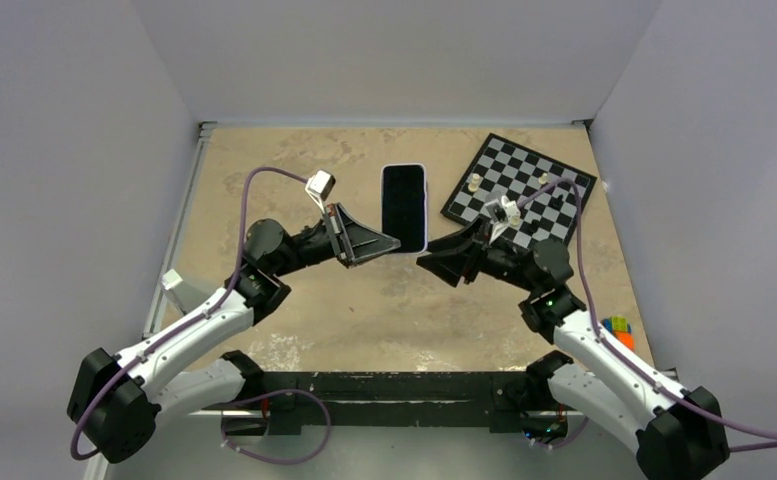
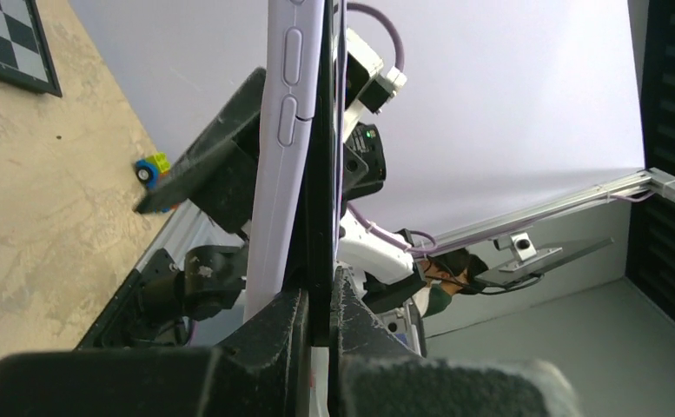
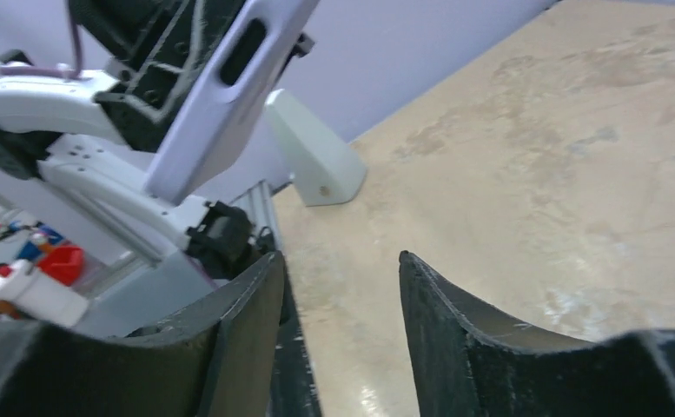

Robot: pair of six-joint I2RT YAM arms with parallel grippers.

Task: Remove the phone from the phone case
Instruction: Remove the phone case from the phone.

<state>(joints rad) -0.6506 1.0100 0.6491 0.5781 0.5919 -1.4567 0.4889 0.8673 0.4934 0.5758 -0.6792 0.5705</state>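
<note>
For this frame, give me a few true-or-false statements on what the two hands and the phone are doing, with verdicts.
1. The left hand is clamped on the phone. True.
2. The phone is already out of its case. False: the lavender case still wraps it, and its pale rim shows around the screen from above.
3. The right hand grips the case. False: its fingers are apart with nothing between them.
4. A chessboard lies on the far right part of the table. True.
</note>
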